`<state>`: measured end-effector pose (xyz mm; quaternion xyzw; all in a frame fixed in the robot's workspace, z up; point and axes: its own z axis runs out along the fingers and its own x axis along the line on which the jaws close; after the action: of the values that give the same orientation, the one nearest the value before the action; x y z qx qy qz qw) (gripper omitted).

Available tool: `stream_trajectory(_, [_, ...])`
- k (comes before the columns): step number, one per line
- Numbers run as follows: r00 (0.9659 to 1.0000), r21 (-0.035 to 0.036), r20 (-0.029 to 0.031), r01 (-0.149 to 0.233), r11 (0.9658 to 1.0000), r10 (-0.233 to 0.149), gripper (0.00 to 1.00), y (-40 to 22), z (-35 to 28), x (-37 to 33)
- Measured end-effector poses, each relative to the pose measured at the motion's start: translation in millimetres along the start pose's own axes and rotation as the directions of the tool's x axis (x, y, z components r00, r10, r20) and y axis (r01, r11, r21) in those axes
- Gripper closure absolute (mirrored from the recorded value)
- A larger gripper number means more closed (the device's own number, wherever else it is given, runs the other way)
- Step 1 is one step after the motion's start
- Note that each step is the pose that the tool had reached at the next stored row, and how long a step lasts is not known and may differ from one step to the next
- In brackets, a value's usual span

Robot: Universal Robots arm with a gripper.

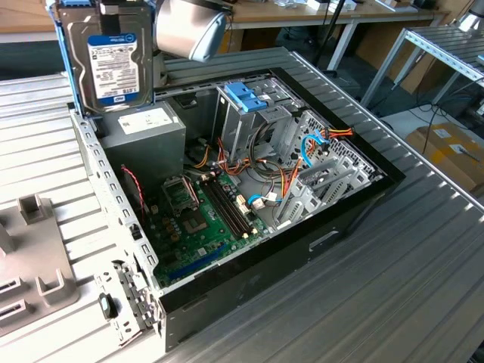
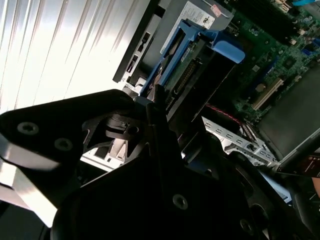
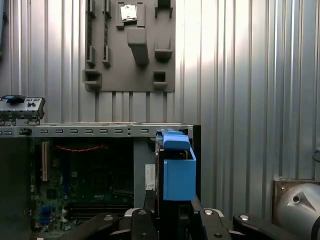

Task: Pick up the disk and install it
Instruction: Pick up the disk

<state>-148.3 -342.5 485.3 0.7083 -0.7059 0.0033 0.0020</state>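
**Silver disk [image 1: 113, 60] held upright above the computer case [image 1: 265, 265]**

Its long axis stands vertical, and the gripper [image 3: 170, 215] is closed on it, over the grey power box [image 1: 144, 130]. The cage [image 1: 246, 102] with the blue top lies toward the exterior view's right of it. The exterior view gives the label face; the first wrist view gives the thin edge with its blue bracket [image 3: 179, 180].

the exterior view is looking down at a slant from above onto the open computer case [image 1: 355, 219] on the ribbed table [image 1: 423, 287]. both wrist views are sitting close behind the gripper [image 3: 172, 212], looking past the disk [image 3: 178, 180] at that same case's motherboard [image 3: 75, 185].
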Motion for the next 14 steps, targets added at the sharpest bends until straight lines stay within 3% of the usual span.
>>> stream_trajectory(4, [1.0000,0.0000,0.0000,0.000,1.0000,0.000,0.65,-15.1,0.0,-0.1])
stream_trajectory(9, [1.0000,0.0000,0.0001,0.000,1.0000,0.000,0.65,-44.5,0.1,-0.3])
stream_trajectory(12, [1.0000,0.0000,0.0001,0.000,1.0000,0.000,0.65,-57.3,0.1,-0.4])
stream_trajectory(14, [1.0000,0.0000,0.0000,0.000,1.0000,0.000,0.65,-72.9,0.1,-0.5])
